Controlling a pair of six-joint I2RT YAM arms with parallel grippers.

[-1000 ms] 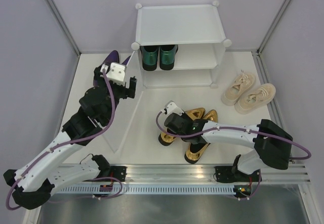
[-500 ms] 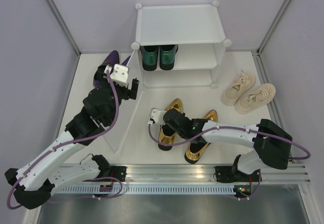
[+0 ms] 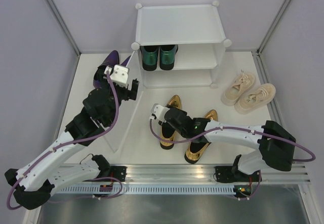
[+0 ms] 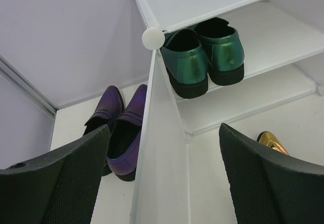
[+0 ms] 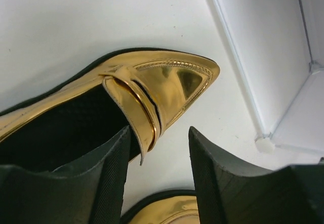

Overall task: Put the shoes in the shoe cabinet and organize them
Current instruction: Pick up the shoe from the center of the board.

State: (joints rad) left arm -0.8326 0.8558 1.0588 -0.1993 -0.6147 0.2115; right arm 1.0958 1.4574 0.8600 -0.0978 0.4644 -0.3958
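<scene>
Right pincer (image 5: pixel 158 143): fingers apart, straddling side wall of shiny gold pointed loafer (image 5: pixel 152 87). Loafer upright on white table (image 3: pixel 202 95), toe toward white translucent cube cabinet (image 3: pixel 179 24), open floor between. Mate (image 3: pixel 194 153) just right, partly under arm.

Left pincer (image 4: pixel 163 130): wide apart, nothing held, above edge of frosted door panel (image 4: pixel 162 158).

Glossy green loafers (image 4: pixel 202 57) on shelf, left half; right half free. Purple pointed shoes (image 4: pixel 124 128) left of panel.

Second ago: right pincer clamped, loafer against mate.
</scene>
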